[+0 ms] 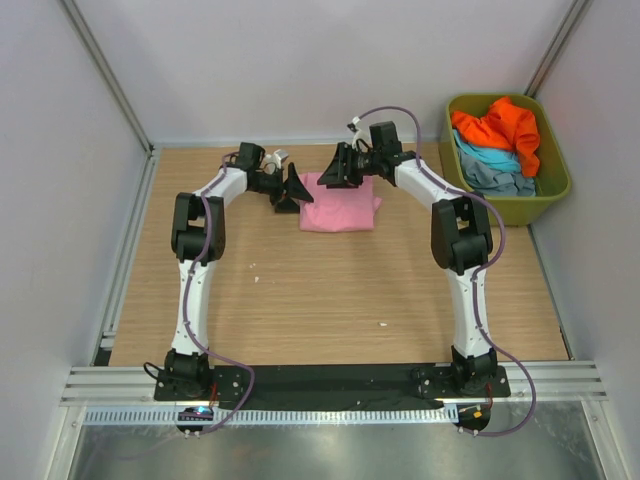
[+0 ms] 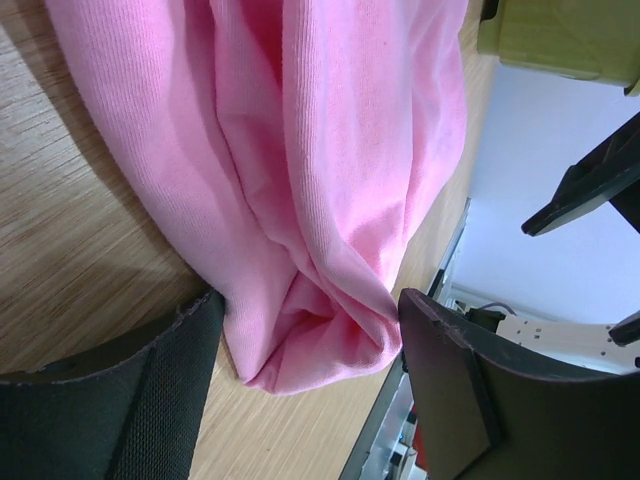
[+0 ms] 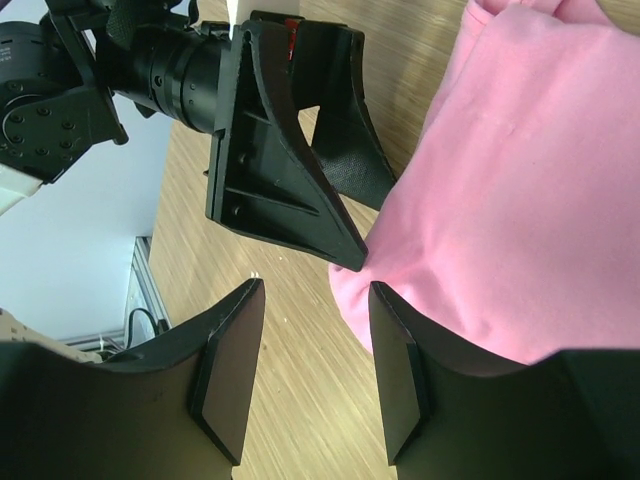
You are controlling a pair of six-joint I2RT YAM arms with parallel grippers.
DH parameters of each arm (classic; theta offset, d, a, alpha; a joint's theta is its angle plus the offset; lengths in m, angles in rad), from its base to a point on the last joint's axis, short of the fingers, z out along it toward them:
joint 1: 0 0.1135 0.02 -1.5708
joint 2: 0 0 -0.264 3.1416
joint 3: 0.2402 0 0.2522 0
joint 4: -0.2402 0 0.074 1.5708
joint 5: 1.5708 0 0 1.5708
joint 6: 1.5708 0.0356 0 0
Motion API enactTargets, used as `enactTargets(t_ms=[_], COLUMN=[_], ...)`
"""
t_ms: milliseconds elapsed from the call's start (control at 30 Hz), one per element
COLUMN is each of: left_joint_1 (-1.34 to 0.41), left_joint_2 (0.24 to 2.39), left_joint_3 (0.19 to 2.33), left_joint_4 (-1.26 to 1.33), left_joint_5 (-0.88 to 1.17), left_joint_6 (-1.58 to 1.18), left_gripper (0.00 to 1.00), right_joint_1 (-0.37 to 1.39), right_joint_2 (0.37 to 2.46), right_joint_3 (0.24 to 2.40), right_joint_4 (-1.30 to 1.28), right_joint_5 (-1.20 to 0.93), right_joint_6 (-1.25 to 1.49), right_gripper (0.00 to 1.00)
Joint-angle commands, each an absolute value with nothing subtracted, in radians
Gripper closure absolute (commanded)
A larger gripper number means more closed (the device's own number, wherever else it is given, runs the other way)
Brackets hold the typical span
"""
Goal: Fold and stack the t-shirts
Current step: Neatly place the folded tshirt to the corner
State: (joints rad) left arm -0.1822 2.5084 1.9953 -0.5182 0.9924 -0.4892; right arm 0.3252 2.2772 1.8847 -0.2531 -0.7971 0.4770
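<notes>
The folded pink cotton t-shirt is lying at twelve o'clock on the wooden table. The left gripper, fingers released, is straddling its nine-o'clock corner. The right gripper is hovering spread, grasping nothing.

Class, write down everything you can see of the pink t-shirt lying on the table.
The pink t-shirt is plain, soft, fine-ribbed knit fabric, folded into a rough rectangle with rumpled edges. It lies on the wooden table, towards the far side. One bunched corner sits between the open fingers of the left gripper. The right gripper stands open at its far edge, with nothing between its fingers.
</notes>
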Motion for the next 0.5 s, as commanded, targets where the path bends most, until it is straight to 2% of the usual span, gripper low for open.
enactTargets(t_ms=[0, 467], left_joint_1=[-0.193, -0.221], left_joint_2=[2.560, 2.554], left_joint_3=[2.014, 2.042], left_joint_4=[-0.549, -0.614], left_joint_5=[0.896, 0.805], left_joint_6=[-0.434, -0.376], left_gripper=[0.27, 0.30], right_joint_1=[0.328, 0.327], right_joint_2=[2.214, 2.174], right_joint_3=[1.896, 1.844], right_joint_4=[-0.256, -0.270], right_joint_5=[-0.801, -0.776], right_joint_6=[0.443, 0.396], right_gripper=[0.48, 0.47])
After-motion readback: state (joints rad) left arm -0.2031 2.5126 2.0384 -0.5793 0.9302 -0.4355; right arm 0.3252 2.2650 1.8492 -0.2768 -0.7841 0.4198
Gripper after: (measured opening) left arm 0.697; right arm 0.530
